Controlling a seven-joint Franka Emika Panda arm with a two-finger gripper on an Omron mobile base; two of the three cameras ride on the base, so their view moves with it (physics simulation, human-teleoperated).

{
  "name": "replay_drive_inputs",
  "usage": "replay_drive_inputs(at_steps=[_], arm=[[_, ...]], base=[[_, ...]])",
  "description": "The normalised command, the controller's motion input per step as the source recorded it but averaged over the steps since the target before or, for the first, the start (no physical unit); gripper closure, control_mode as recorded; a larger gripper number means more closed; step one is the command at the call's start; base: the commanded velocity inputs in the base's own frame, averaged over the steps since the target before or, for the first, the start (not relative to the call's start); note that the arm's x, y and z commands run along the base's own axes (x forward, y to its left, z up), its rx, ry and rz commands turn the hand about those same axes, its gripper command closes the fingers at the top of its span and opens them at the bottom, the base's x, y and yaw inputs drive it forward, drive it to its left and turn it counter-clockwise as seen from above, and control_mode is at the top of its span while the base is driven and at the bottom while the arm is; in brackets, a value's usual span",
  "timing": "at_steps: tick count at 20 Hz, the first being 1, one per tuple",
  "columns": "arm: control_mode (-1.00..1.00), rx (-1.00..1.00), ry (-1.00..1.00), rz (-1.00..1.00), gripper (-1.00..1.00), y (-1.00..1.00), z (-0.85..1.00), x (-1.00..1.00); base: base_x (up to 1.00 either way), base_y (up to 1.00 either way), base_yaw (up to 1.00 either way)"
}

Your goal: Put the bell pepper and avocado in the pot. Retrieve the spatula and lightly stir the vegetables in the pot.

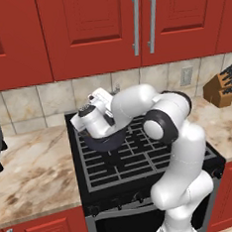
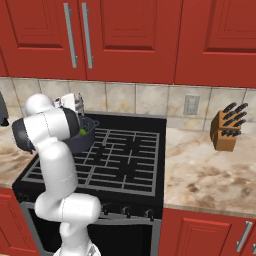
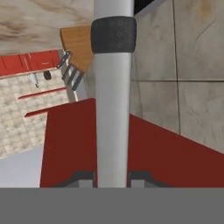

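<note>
One tool in hand | gripper (image 3: 112, 177) shut tight on spatula (image 3: 112, 109), grey handle w/ dark band, gripped low on the shaft | pot (image 2: 86, 137) on stove (image 2: 130, 155) rear-left burner, green bit inside, prob. avocado | handles: spatula stiff, light, smooth so may twist; pot heavy, won't slide | stir gently.

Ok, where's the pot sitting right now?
The pot sits on the stove's back-left burner, just in front of the tiled backsplash. In the right base view it is left of centre beside the arm's elbow; in the left base view the wrist covers most of it.
</note>
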Motion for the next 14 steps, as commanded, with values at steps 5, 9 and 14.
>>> replay_drive_inputs(at_steps=[5, 9, 14], arm=[[-1.0, 0.01, 0.0, -0.02, 1.0, 0.0, -0.08, 0.0], [-1.0, 0.02, 0.0, -0.02, 1.0, 0.04, -0.16, 0.0], [-1.0, 0.04, -0.02, -0.03, 1.0, 0.06, -0.31, 0.0]], base=[[0.0, 0.0, 0.0], [0.0, 0.0, 0.0], [0.0, 0.0, 0.0]])
